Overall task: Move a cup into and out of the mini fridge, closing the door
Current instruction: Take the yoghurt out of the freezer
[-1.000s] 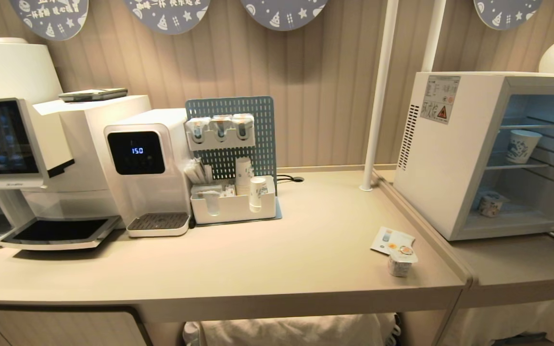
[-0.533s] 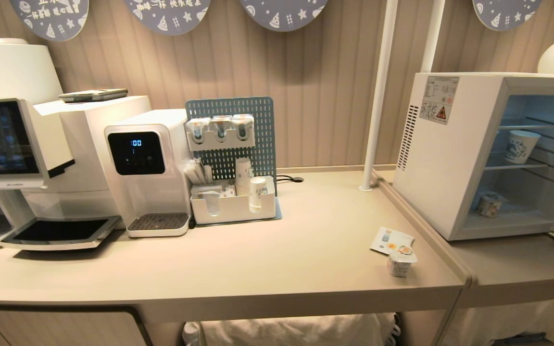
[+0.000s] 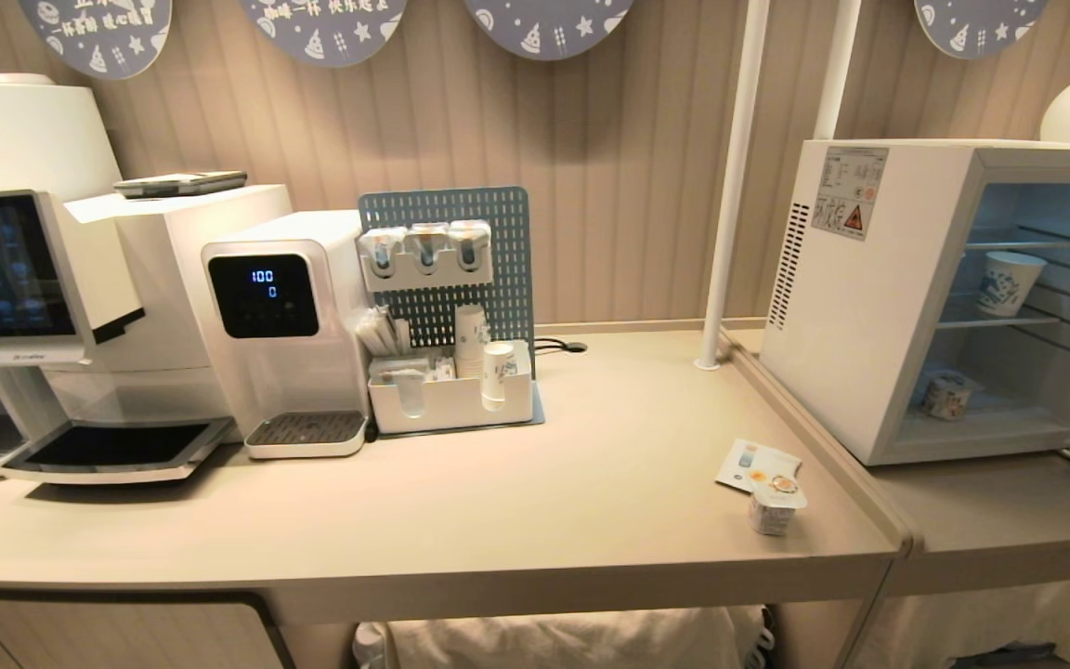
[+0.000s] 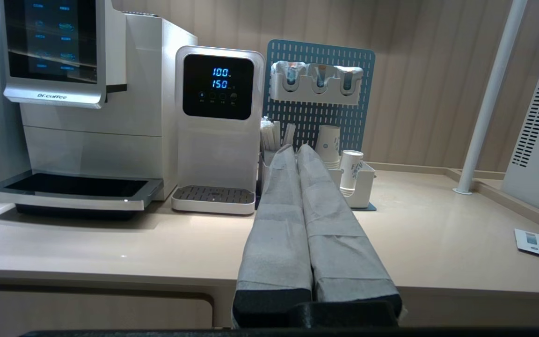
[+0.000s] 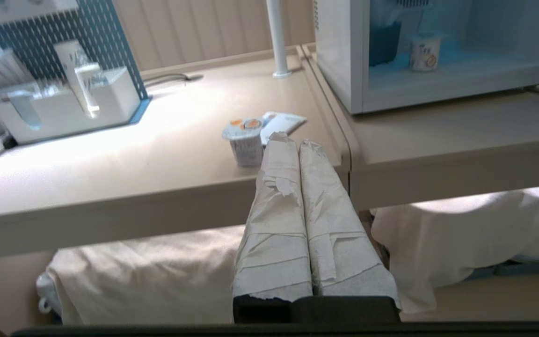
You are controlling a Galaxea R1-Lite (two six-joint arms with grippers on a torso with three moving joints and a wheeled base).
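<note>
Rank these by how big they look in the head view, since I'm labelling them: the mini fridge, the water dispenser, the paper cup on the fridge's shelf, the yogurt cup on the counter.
1. mini fridge
2. water dispenser
3. and 4. paper cup and yogurt cup: they look alike, and the yogurt cup is nearer, so unranked.

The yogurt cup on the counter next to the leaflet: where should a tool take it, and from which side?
Grip the yogurt cup across its tapered side wall, just under the wider foil lid, coming level from the counter's front edge. It stands upright, the leaflet lies flat behind it, and the front is open. The right tool, shut, is likely the closer one.
</note>
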